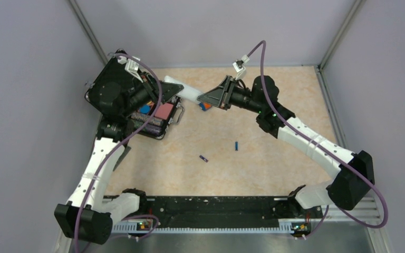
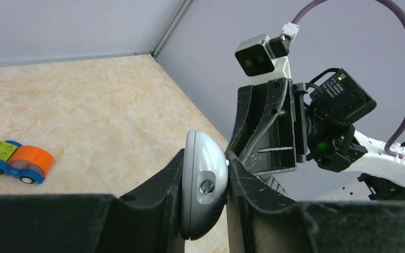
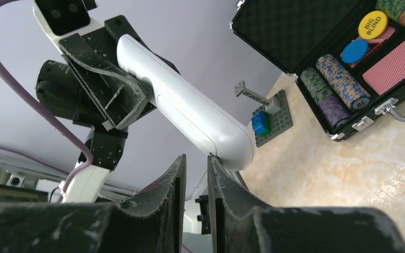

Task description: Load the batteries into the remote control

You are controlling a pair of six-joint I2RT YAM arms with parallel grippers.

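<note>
— Is there any writing we can read?
— Only one piece. The yellow chip point(image 3: 373, 23) in the open black case point(image 3: 274, 31) says "BIG BLIND". The label point(image 2: 340, 87) on the right arm's wrist is too small for us to make out.
— How do the arms stand?
— We see both stretched to the far part of the table point(image 1: 253, 174), with their wrists turned toward each other. The left gripper point(image 2: 205, 156) is clamped on one end of the remote point(image 3: 190, 113). It holds the remote in the air, slanting toward the right gripper point(image 3: 195, 157).
— Does the right one grasp it too?
— We think not. Its fingers stand a narrow slit apart with nothing between them. The remote's free end sits at the tip of one finger, and we cannot tell whether it touches.
— And the batteries?
— The blue battery point(image 1: 236, 145) and the darker battery point(image 1: 204, 158) lie on the table, apart from each other and nearer the arm bases than the grippers are. A toy car point(image 2: 17, 161) stands below the right gripper.
</note>
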